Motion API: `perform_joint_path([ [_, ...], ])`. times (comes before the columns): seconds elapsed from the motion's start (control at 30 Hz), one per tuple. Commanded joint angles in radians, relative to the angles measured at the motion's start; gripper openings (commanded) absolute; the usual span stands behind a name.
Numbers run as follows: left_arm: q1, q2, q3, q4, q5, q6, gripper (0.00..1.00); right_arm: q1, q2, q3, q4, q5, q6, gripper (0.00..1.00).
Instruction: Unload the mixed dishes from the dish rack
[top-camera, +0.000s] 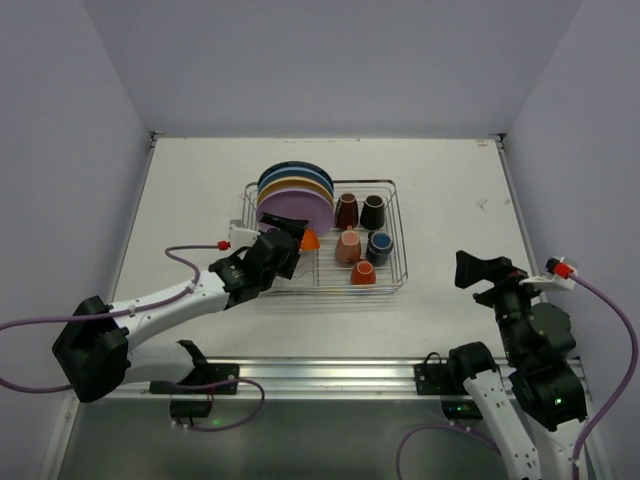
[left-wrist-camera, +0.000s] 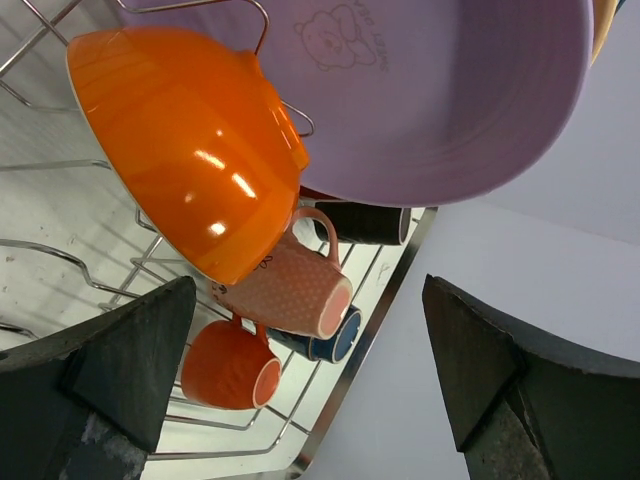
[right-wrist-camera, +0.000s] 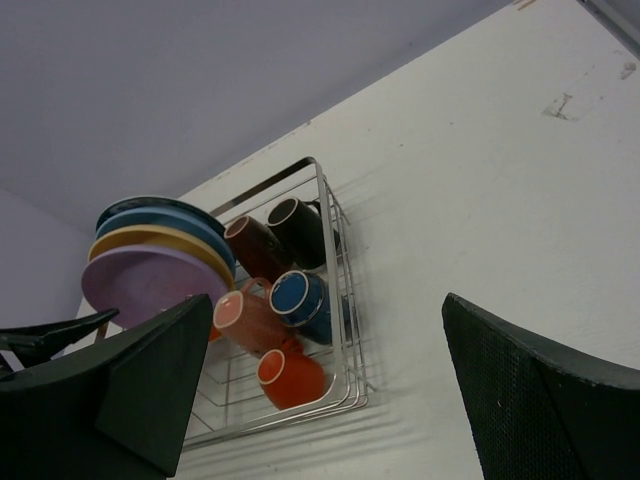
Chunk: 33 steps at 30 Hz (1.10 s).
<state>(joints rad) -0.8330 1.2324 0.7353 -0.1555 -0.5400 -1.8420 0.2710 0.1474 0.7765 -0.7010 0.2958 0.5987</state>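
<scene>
Presently left jaws gape wide near the orange bowl (left-wrist-camera: 190, 150); right jaws likewise.

The silver wire dish rack (top-camera: 370, 182) sits on the white worktop, a bit toward 12 o'clock from the middle. Plates stand on edge in its 9 o'clock half. A lavender plate (top-camera: 295, 210) with a little bear drawn on it is in front. A yellow plate (top-camera: 296, 186) and a blue plate (top-camera: 293, 175) stand behind it, toward 12 o'clock. A shiny orange bowl (left-wrist-camera: 190, 150) sits tipped just in front of the lavender plate, at 6 o'clock. Five cups lie tipped in the 3 o'clock half. The brown cup (top-camera: 346, 210) and black cup (top-camera: 373, 211) are at 12 o'clock. The pink cup (top-camera: 348, 246) and blue cup (top-camera: 379, 245) are in the middle. The orange cup (top-camera: 363, 273) is at 6 o'clock.
</scene>
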Motion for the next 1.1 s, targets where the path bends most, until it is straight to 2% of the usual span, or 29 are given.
perform_joint_path([
  [0.0,-0.011,0.01,0.029,0.024,-0.084,-0.065,1.0,0.004,-0.003,-0.005,0.049,-0.023,-0.004,0.99],
  [0.17,-0.023,0.01,0.006,0.033,-0.142,-0.08,1.0,0.004,-0.005,-0.009,0.055,-0.038,0.0,0.99],
  [0.27,-0.023,0.004,-0.056,0.135,-0.189,-0.057,1.0,0.005,-0.006,-0.019,0.064,-0.049,0.001,0.99],
  [0.3,-0.023,0.006,-0.074,0.237,-0.193,-0.04,1.0,0.005,-0.005,-0.02,0.064,-0.053,0.0,0.99],
  [0.37,-0.023,0.021,-0.108,0.289,-0.192,-0.036,1.0,0.004,-0.005,-0.025,0.067,-0.058,-0.004,0.99],
  [0.67,-0.026,0.053,-0.134,0.324,-0.248,-0.027,1.0,0.005,-0.003,-0.031,0.07,-0.066,-0.005,0.99],
  [0.8,-0.026,0.067,-0.181,0.46,-0.279,0.016,1.0,0.005,0.006,-0.033,0.08,-0.08,-0.008,0.99],
  [1.07,-0.026,0.128,-0.183,0.553,-0.278,0.036,1.0,0.005,0.011,-0.034,0.081,-0.087,-0.01,0.99],
])
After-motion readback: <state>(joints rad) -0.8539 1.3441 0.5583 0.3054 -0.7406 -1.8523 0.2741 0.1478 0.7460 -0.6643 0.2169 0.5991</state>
